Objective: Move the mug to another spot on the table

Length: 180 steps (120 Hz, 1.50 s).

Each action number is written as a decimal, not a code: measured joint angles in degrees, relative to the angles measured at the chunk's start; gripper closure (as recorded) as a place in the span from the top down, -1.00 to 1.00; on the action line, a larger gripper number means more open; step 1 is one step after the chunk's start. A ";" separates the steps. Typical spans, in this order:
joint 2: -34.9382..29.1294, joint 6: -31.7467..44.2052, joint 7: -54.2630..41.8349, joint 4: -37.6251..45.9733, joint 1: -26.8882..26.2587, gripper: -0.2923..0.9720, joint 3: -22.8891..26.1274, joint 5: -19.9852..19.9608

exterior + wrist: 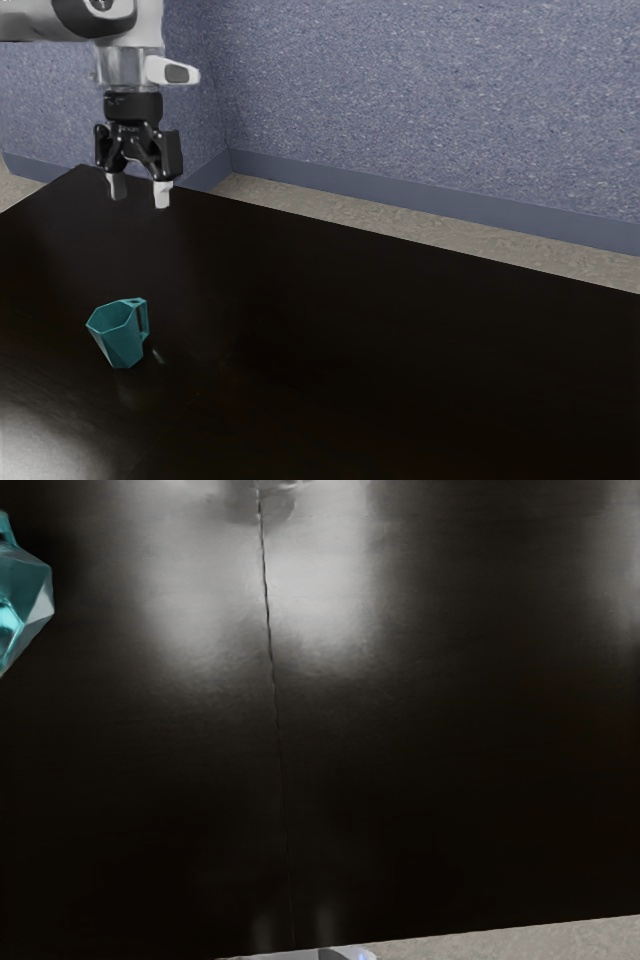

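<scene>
- Teal mug (120, 333): faceted, narrowing toward its base, mouth up, handle on the side toward the exterior view's right. It stands alone on the table, toward the exterior view's lower left. In the wrist view a teal edge of the mug (18, 590) lies off to one side of the hand, not beneath it.
- Black table (400, 350): glossy top with pale patches of glare. In the wrist view a thin seam (271, 680) runs across the table (450, 730).
- Gripper (139, 193): black body, pale tips, pointing straight down. The fingers stand apart with nothing between them, so the claw is released. It hangs in the air over the table's far corner, well apart from the mug.
- Arm (120, 30): white and grey, entering at the exterior view's upper left.
- Wall (420, 90): speckled blue-grey, with a darker skirting (430, 195) and a strip of beige floor (450, 232) below it.
- Step in hand, as judged: the approach. No grasp is made and the mug is untouched.
- Next move, as judged: carry the hand toward the near side until it is over the mug, line the open fingers across the mug's wall clear of the handle, descend, close, lift, and set it down on a bare part of the top.
</scene>
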<state>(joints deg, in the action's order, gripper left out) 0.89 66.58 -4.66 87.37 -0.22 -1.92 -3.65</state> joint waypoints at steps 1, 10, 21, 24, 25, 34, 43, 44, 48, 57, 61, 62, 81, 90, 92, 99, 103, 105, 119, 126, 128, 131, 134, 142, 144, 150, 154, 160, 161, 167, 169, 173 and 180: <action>-0.04 1.03 -0.12 0.08 0.09 0.52 -0.03 -0.03; -0.09 8.61 -1.16 0.81 0.97 0.51 -0.23 -0.20; -2.37 16.81 -2.20 7.82 2.29 0.51 -0.29 0.12; -3.52 19.48 -2.46 11.33 2.71 0.51 -0.29 0.24; -3.92 20.45 -2.55 12.75 2.88 0.51 -0.29 0.27; -5.23 28.35 -3.27 21.46 5.01 0.51 -0.28 0.49; -3.86 34.55 -3.91 24.97 6.65 0.51 -0.28 0.61; -3.62 35.15 -3.98 25.19 6.77 0.51 -0.28 0.62; -2.50 37.56 -4.26 25.89 7.17 0.51 -0.28 0.68; -0.35 42.59 -5.20 27.07 7.99 0.51 -0.28 1.87; 0.05 44.81 -5.82 28.24 8.35 0.51 -0.28 2.29; 0.12 45.35 -5.97 28.56 8.44 0.51 -0.28 2.38; 0.57 52.44 -8.56 33.54 10.48 0.51 -0.35 3.40; 1.32 55.58 -10.22 34.63 11.98 0.51 -0.36 3.80; 1.72 56.32 -10.62 34.75 12.39 0.51 -0.36 3.86; 3.16 58.66 -12.05 34.97 14.24 0.51 -0.36 4.01; 3.80 59.74 -12.81 35.02 15.51 0.51 -0.36 4.08; 4.07 60.22 -13.21 35.04 16.11 0.51 -0.36 4.12; 5.55 62.64 -16.13 35.24 17.80 0.51 -0.36 4.31; 6.27 63.43 -17.42 35.11 17.26 0.51 -0.25 4.36; 6.38 63.59 -17.75 35.13 17.01 0.51 -0.21 4.37; 6.55 63.79 -18.23 35.19 16.69 0.51 -0.17 4.37; 6.75 63.94 -18.69 35.27 16.47 0.50 -0.14 4.39; 7.11 64.25 -19.81 35.70 16.40 0.50 -0.11 4.37; 7.18 64.31 -20.06 35.77 16.45 0.50 -0.11 4.36; 7.42 64.45 -20.61 35.88 16.59 0.50 -0.11 4.34; 7.64 64.53 -20.94 35.92 16.61 0.50 -0.10 4.32; 8.09 64.64 -21.29 35.94 16.76 0.50 -0.10 4.26; 8.18 64.66 -21.32 35.93 16.79 0.50 -0.10 4.25; 8.50 64.74 -21.49 35.94 16.89 0.50 -0.10 4.20; 8.63 64.76 -21.53 35.95 16.92 0.50 -0.10 4.18; 8.95 64.79 -21.61 35.94 16.96 0.50 -0.12 4.16; 9.65 64.86 -21.65 35.74 16.96 0.50 -0.13 4.14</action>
<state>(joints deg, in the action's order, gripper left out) 10.54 131.44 -26.30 123.12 16.75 -2.04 0.48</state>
